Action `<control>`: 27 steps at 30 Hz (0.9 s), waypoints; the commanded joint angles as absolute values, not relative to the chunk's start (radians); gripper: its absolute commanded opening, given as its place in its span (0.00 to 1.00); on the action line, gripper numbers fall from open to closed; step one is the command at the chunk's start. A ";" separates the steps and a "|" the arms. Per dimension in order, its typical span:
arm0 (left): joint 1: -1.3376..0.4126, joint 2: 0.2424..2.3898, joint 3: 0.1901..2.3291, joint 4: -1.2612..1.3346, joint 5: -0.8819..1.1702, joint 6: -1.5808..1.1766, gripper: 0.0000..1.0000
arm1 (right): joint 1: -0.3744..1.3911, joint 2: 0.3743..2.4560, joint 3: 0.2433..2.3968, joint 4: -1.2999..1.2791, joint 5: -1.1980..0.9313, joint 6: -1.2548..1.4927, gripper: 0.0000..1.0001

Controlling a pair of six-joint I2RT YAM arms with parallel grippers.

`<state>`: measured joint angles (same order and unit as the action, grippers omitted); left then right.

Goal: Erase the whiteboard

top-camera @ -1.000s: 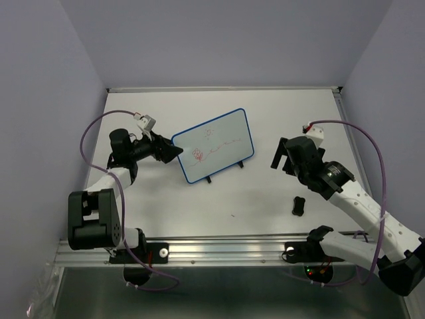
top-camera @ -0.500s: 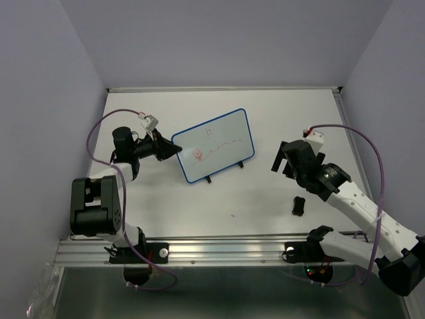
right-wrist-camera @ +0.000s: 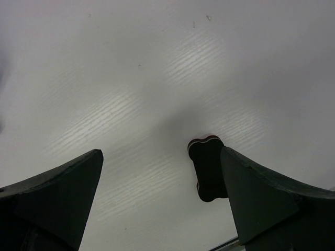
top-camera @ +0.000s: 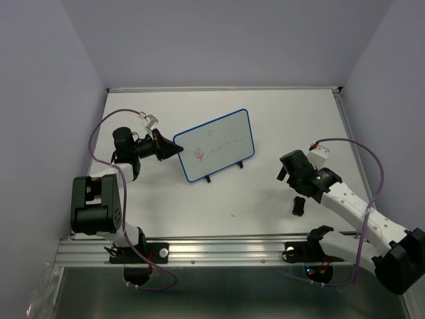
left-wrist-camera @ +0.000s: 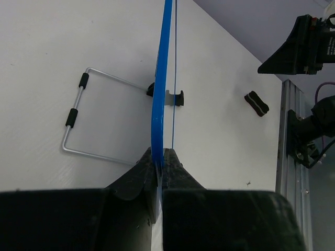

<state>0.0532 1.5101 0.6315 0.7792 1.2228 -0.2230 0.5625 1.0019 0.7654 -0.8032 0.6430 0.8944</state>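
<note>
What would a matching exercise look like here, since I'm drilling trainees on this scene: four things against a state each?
1 whiteboard
2 eraser
3 left tool
4 right tool

A open, above the eraser
B shut on the blue frame
C lying on the table
D standing, red marks on it

Pairs: 1-D, 2-C, 3-B, 4-A.

The whiteboard [top-camera: 214, 145], blue-framed with red scribbles, stands propped and tilted just left of centre in the top view.
</note>
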 commanded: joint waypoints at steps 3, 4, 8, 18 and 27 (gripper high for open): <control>0.054 1.534 0.620 0.853 1.226 -0.183 0.00 | 0.465 0.991 0.689 -0.824 0.591 0.963 0.97; 0.055 1.535 0.620 0.853 1.224 -0.181 0.00 | 0.465 0.986 0.677 -0.822 0.583 0.966 0.96; 0.055 1.545 0.620 0.851 1.227 -0.181 0.00 | 0.440 0.974 0.655 -0.818 0.546 0.997 0.89; 0.055 1.568 0.629 0.813 1.215 -0.163 0.00 | 0.385 1.019 0.562 -0.764 0.480 1.054 0.79; 0.054 1.589 0.641 0.755 1.187 -0.137 0.00 | 0.367 1.014 0.499 -0.678 0.449 1.048 0.63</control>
